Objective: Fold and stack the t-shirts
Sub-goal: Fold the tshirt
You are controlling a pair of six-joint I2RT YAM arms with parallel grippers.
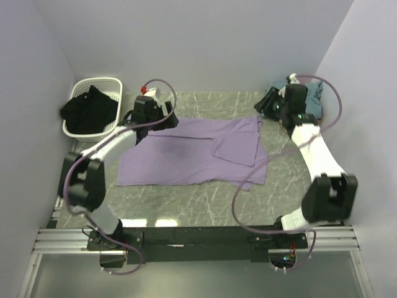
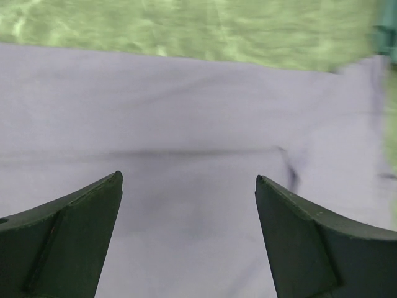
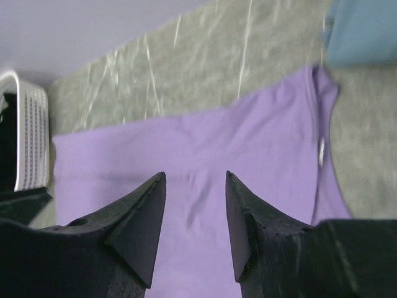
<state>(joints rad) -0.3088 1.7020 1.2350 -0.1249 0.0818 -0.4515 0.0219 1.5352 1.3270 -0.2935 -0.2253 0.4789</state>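
A large lavender t-shirt [image 1: 192, 152] lies spread on the marble table, its right side folded over with one sleeve lying on top. My left gripper [image 1: 151, 112] hovers over the shirt's far left edge, open and empty; its wrist view shows the lavender t-shirt [image 2: 186, 124] between the spread fingers. My right gripper [image 1: 275, 105] is above the shirt's far right corner, open and empty; the lavender t-shirt [image 3: 205, 149] fills only part of its wrist view. A teal t-shirt [image 1: 313, 102] lies bunched at the far right, partly hidden by the right arm; it also shows in the right wrist view [image 3: 363, 31]. Red and tan shirts are out of view.
A white laundry basket [image 1: 107, 84] with dark clothing stands at the far left corner; its side shows in the right wrist view [image 3: 28, 136]. Purple walls enclose the table on three sides. Purple cables loop from both arms over the shirt.
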